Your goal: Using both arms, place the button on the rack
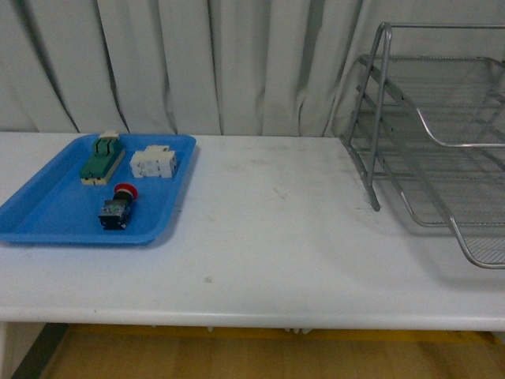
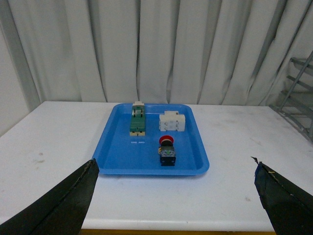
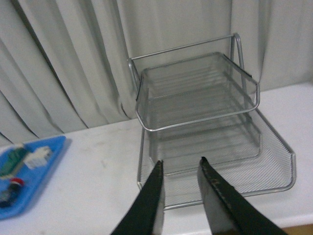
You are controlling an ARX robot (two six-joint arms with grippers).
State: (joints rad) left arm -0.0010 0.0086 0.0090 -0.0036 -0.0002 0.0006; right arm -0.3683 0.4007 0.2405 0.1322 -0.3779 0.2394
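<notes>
Lying in tray [image 2: 117, 156], button [image 2: 167, 149], beyond left jaws

We see pale pleated curtains [image 1: 197, 63] filling the upper frame, a white table [image 1: 276, 260] across the middle, and possibly wooden floor [image 1: 237, 359] along the bottom.

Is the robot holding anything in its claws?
Nothing. The left claw and right claw are open and empty; the button lies in the blue tray.
</notes>
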